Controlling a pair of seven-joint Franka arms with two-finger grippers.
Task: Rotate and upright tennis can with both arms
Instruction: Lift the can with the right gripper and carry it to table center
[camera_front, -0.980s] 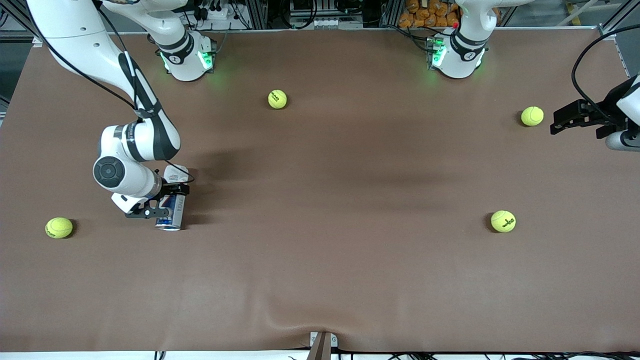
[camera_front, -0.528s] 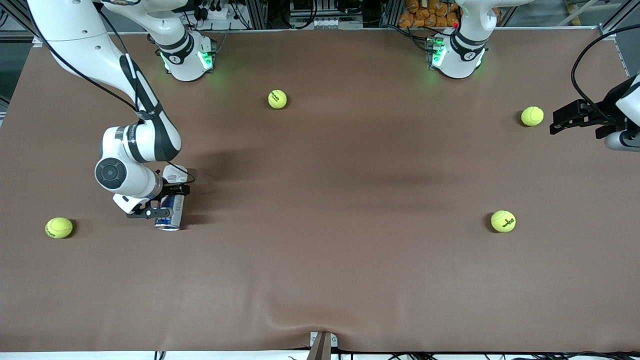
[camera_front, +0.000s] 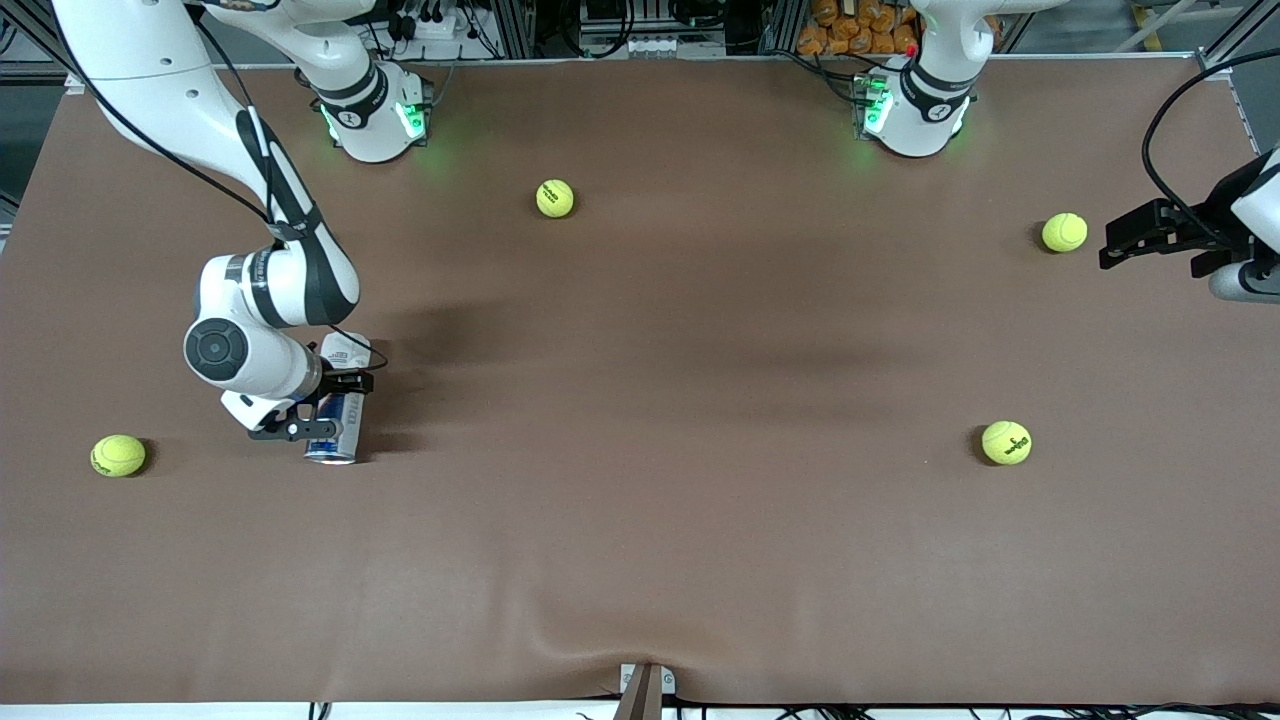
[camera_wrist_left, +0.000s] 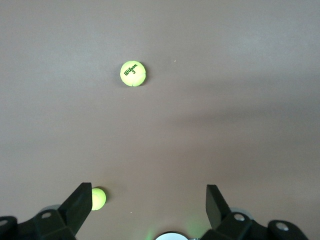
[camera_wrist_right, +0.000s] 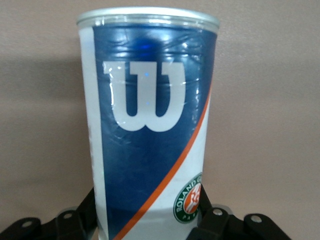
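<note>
The tennis can (camera_front: 337, 425) lies on its side on the brown table (camera_front: 660, 400) near the right arm's end, its metal rim pointing toward the front camera. My right gripper (camera_front: 318, 404) is shut across the can's body. In the right wrist view the can (camera_wrist_right: 150, 115) fills the frame with its blue label and white "W", and a black finger (camera_wrist_right: 216, 220) presses on each side of it. My left gripper (camera_front: 1110, 247) waits over the left arm's end of the table. It stands open (camera_wrist_left: 147, 202) with nothing between its fingers.
Several yellow-green tennis balls lie about: one (camera_front: 118, 455) beside the can at the table's end, one (camera_front: 555, 198) near the bases, one (camera_front: 1064, 232) beside the left gripper, one (camera_front: 1006, 442) nearer the camera. The left wrist view shows two balls (camera_wrist_left: 133, 73) (camera_wrist_left: 98, 198).
The right gripper's fingers have closed onto the can. The right hand and the can have barely moved. The left arm has not moved.
</note>
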